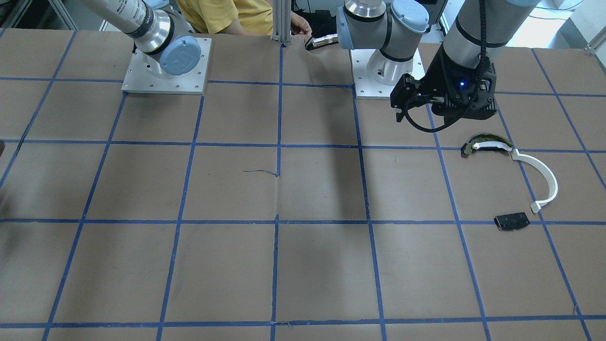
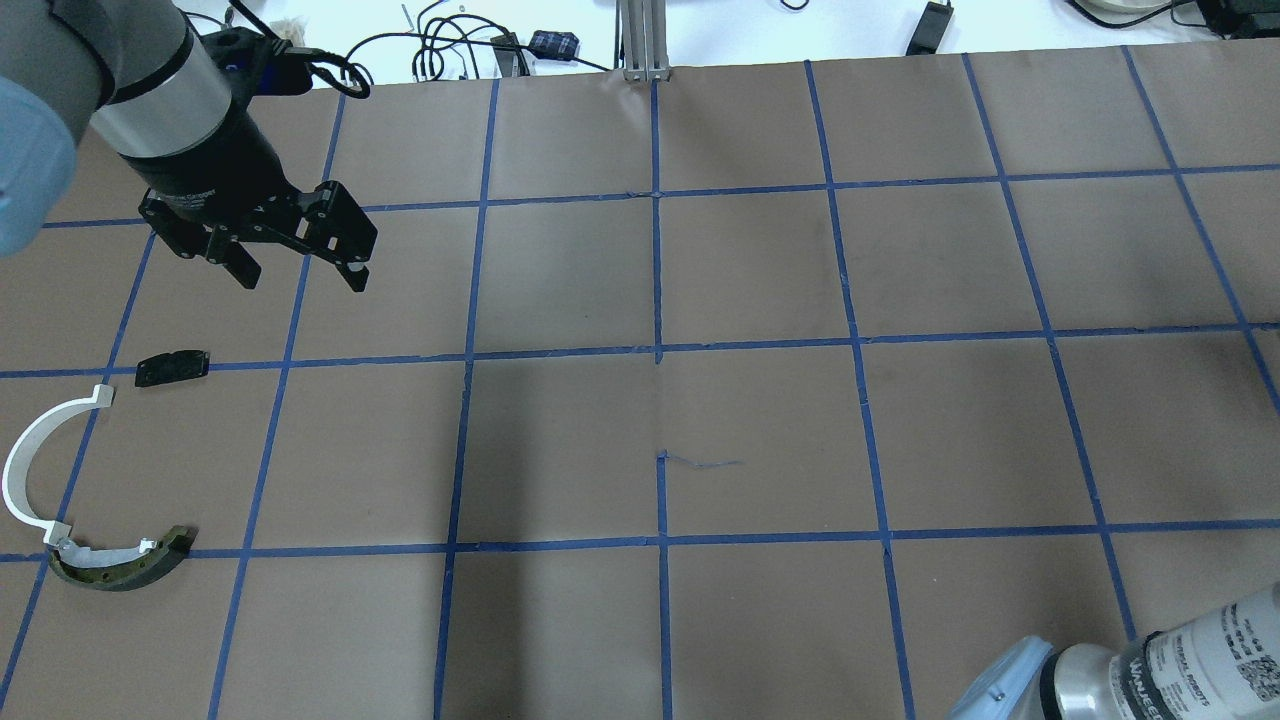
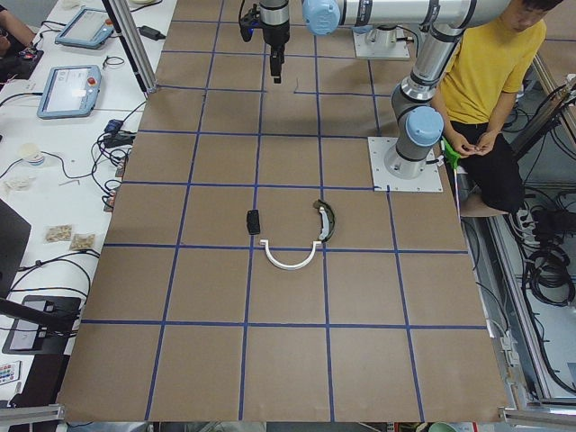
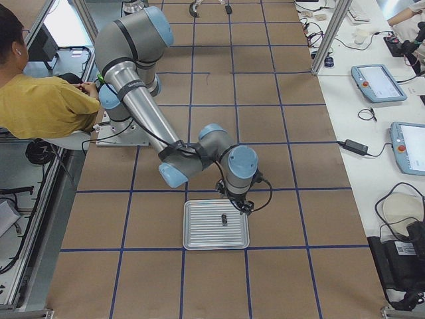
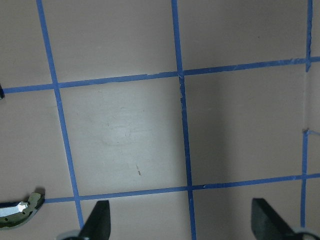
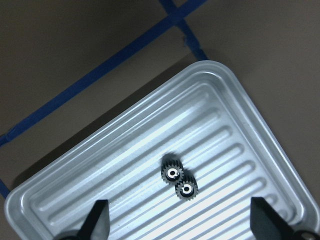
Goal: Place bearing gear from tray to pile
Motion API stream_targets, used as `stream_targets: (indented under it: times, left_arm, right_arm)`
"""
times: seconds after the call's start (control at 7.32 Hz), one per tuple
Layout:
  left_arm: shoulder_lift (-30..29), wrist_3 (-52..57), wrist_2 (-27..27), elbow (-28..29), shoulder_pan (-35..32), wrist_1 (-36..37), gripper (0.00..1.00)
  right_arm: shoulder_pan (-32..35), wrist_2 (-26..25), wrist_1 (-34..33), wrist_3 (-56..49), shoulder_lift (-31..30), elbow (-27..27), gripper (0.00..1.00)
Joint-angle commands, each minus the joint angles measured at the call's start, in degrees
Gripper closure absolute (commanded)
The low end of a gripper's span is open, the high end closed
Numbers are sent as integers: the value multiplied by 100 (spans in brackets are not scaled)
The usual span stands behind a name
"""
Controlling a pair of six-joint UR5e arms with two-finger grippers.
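Two small dark bearing gears (image 6: pixel 172 174) lie touching each other in the ribbed metal tray (image 6: pixel 235 125). My right gripper (image 6: pixel 180 222) hangs open and empty just above them; the exterior right view shows it over the tray (image 4: pixel 199 239). The pile lies on the table's left side: a white curved arc (image 2: pixel 30 455), an olive-edged curved piece (image 2: pixel 120 570) and a flat black plate (image 2: pixel 172 367). My left gripper (image 2: pixel 300 268) is open and empty, held above the table beyond the black plate and a little to its right.
Brown paper with a blue tape grid (image 2: pixel 660 350) covers the table. A person in a yellow shirt (image 4: pixel 40 100) sits behind the robot bases. Tablets and cables (image 4: pixel 378 80) lie on the side bench.
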Motion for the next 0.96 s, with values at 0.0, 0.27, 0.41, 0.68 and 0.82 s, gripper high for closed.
stream_targets:
  times: [0.0, 0.27, 0.41, 0.68, 0.82]
  left_arm:
    - [9, 2, 0, -1, 21, 7, 0]
    - [18, 2, 0, -1, 30, -2, 0]
    - [18, 2, 0, -1, 30, -2, 0]
    - [18, 2, 0, -1, 30, -2, 0]
    - [9, 2, 0, -1, 30, -2, 0]
  right_arm:
    - [-29, 62, -1009, -1422, 104, 630, 0]
    - [-29, 53, -1305, -1693, 113, 861, 0]
    - [-29, 53, -1332, -1824, 113, 879, 0]
    - [-29, 10, -1358, -1826, 131, 861, 12]
    - [-29, 27, -1358, -1852, 139, 870, 18]
